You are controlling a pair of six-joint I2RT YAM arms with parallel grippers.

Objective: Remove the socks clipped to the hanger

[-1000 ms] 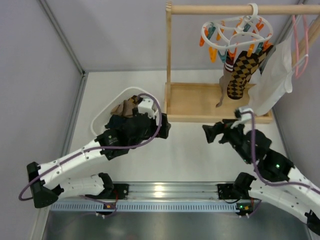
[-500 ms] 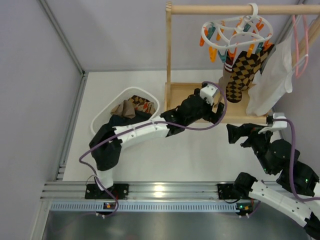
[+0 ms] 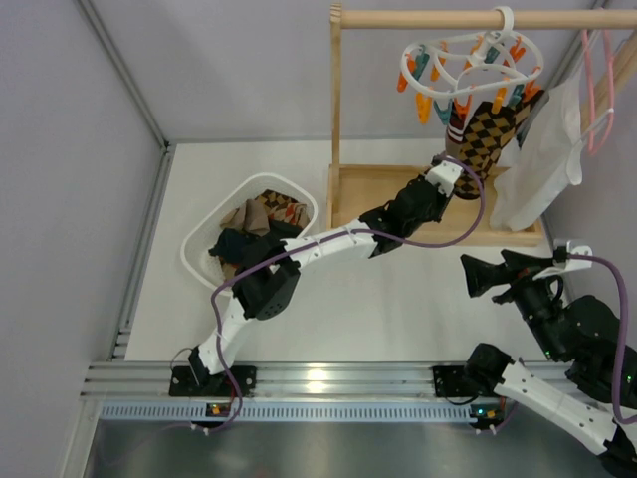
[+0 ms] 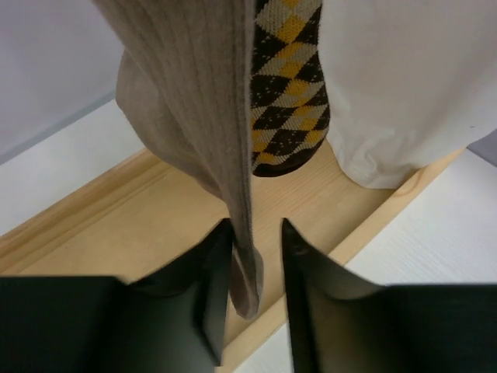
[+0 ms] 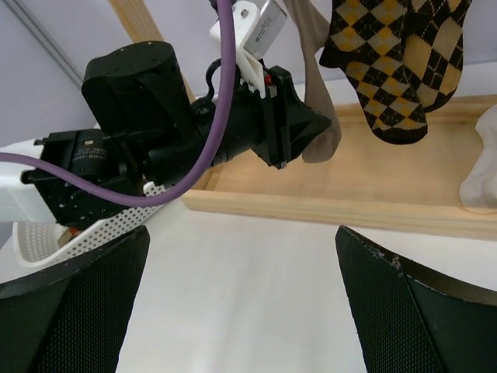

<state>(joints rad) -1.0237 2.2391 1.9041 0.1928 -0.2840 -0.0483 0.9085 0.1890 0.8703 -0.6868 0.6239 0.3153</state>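
**Left arm lines up on the tan sock's toe**

Seen from above, the pale wooden clothes stand (image 3: 336,119) fills the table from 12 to 2 o'clock. A limp white cloth garment (image 3: 542,164) hangs at its 3 o'clock end. A white perforated plastic basket (image 3: 204,231) sits at 9 o'clock with socks heaped inside.

From the rail hangs the white plastic oval-ring hanger (image 3: 483,60), and orange and teal clothespins (image 3: 423,108) dangle from it. Three socks are clipped there: two brown-and-yellow argyle socks (image 3: 483,134) and, at their 9 o'clock side, a tan ribbed sock (image 4: 194,93).

All look light, soft and stretchy. I'd judge a pull will lengthen the knit before the peg lets go, so the toe is a fair hold, though higher up would stretch less.

The left gripper (image 4: 255,225) straddles the tan toe with its jaws narrowly parted and not visibly pinching. The right gripper (image 5: 242,233) waits at 4 o'clock, spread wide and empty.
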